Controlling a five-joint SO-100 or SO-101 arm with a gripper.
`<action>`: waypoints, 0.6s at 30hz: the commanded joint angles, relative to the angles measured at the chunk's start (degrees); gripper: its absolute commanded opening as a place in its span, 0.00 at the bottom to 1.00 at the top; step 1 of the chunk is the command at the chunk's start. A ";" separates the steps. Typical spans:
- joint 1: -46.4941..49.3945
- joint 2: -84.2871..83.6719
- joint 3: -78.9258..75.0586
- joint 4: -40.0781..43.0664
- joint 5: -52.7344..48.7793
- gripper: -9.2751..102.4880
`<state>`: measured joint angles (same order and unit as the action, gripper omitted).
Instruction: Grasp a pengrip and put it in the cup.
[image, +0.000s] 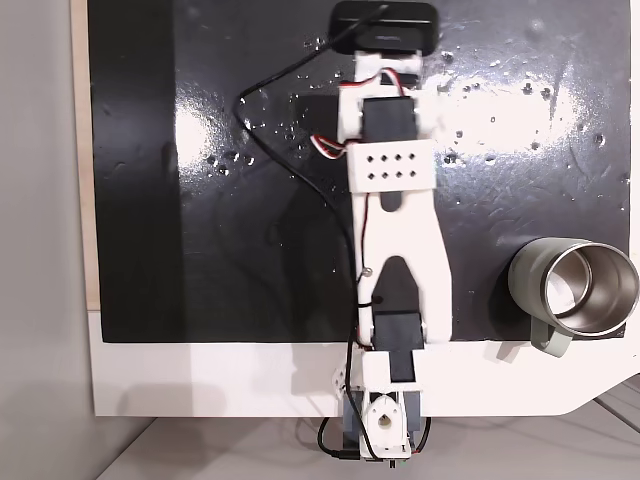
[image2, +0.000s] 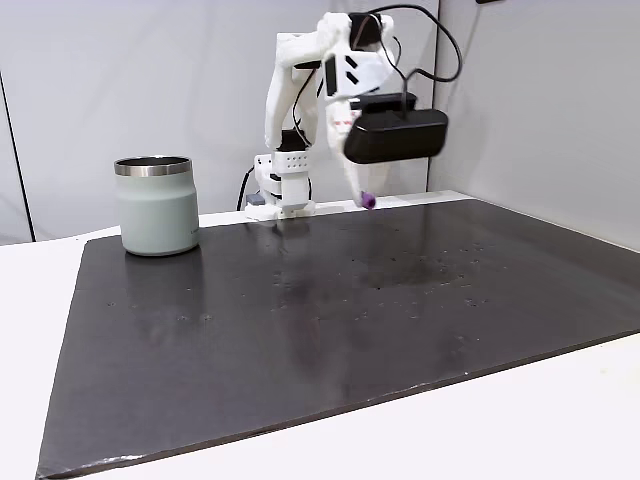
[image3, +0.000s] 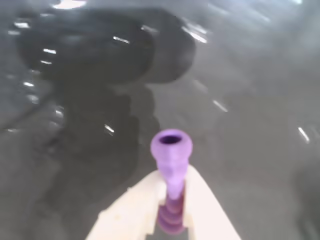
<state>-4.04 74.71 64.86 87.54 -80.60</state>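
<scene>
White end effector (image3: 172, 212) clamps small lilac ribbed pengrip tube (image3: 171, 155), raised above black surface (image2: 350, 320) | sage-green steel-lined mug (image: 575, 293): holds nothing visible, well apart

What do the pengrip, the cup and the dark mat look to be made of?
Pengrip: probably soft rubber or silicone, matte lilac, ribbed, held in the pincer.
Cup: matte sage-green coating outside, shiny steel-looking inside.
Mat: glossy black sheet, likely plastic or rubber, showing glare.
</scene>
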 joint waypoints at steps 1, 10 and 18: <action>7.47 7.65 -3.96 6.33 2.55 0.08; 28.04 17.58 -4.31 13.80 2.20 0.08; 44.21 23.55 -5.10 13.89 -2.64 0.08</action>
<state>35.60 93.69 64.51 100.63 -81.30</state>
